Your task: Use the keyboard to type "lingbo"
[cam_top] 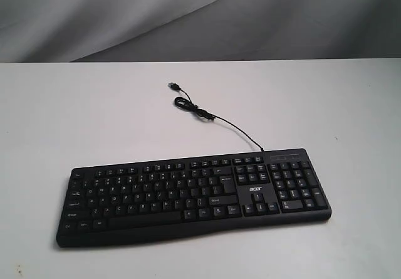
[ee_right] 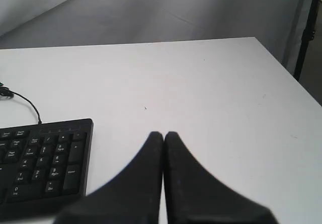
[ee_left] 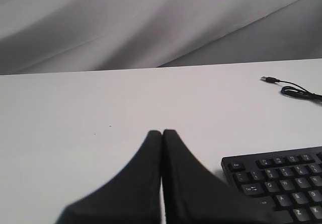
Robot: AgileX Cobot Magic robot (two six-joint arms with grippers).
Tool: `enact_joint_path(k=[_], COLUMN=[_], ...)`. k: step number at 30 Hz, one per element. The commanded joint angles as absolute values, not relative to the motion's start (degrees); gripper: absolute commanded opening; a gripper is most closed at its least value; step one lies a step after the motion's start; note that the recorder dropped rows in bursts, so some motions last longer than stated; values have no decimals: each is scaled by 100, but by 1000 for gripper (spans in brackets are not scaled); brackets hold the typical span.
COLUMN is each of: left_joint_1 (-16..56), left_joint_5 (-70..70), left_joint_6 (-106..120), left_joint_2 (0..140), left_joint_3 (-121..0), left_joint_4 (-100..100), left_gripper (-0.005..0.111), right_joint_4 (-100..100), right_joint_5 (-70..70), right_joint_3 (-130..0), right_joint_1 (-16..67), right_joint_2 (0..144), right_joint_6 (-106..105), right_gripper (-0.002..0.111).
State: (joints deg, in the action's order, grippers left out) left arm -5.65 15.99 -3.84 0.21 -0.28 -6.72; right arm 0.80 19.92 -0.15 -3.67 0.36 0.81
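A wide black keyboard (cam_top: 194, 194) with white legends, a number pad and an "acer" logo lies on the white table near its front, angled slightly. Neither arm shows in the exterior view. In the left wrist view my left gripper (ee_left: 162, 132) is shut with nothing in it, over bare table just off the keyboard's Esc corner (ee_left: 282, 183). The right wrist view shows my right gripper (ee_right: 163, 133) shut and empty, over bare table beside the number-pad end (ee_right: 45, 168).
A thin black USB cable (cam_top: 216, 117) runs from the keyboard's back edge to a small coil and plug (cam_top: 175, 86) mid-table. The table's right edge (ee_right: 292, 73) drops off near a dark stand (ee_right: 307, 30). Grey cloth hangs behind the table.
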Motion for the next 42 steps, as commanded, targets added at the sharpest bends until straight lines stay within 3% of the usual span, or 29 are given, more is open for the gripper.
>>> enact_joint_path(k=[1,7,15,26,31,36,42], left_joint_1=[-571,-571,-571,-571,-571,-571,-571], left_joint_5=[1527,1527,1527,1527,1527,1527,1527], left_joint_6=[-396,-396,-396,-396,-396,-396,-396], left_joint_2=[0,0,0,0,0,0,0], left_joint_3=[0,0,0,0,0,0,0], left_joint_4=[-671,-671,-671,-671,-671,-671,-671], left_gripper=[1,1,1,1,1,1,1], right_joint_4=[66,-165,45,668,802,790,-794], right_joint_5=[1954,1727,-637,-2358,-3286,-3018,-2887], right_joint_3=[0,0,0,0,0,-276,-1424], right_joint_1=[-410,-410,-410,-400,-400,-400,-400], right_joint_2=[0,0,0,0,0,55,1440], right_joint_6=[54,40,40,293,2084,2625,3584], right_gripper=[0,0,0,0,0,0,0])
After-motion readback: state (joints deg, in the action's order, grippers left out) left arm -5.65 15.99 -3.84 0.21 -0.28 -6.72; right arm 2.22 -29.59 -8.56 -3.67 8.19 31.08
